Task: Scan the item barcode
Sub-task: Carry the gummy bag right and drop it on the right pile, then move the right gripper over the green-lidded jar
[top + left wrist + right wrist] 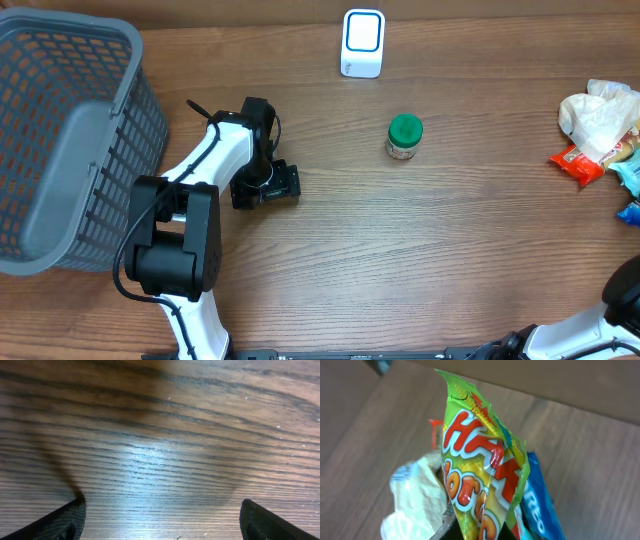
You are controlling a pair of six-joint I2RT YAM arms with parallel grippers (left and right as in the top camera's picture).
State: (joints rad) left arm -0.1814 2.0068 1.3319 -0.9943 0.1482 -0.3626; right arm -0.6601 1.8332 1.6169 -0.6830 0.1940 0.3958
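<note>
Packet (480,470) being pinched in clenched right gripper (477,536); left gripper (161,515) being held released, empty. Best: packet being released onto the other packets.

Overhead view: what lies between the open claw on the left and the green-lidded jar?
Nothing. In the overhead view, only bare wooden table separates the left gripper from the green-lidded jar.
</note>
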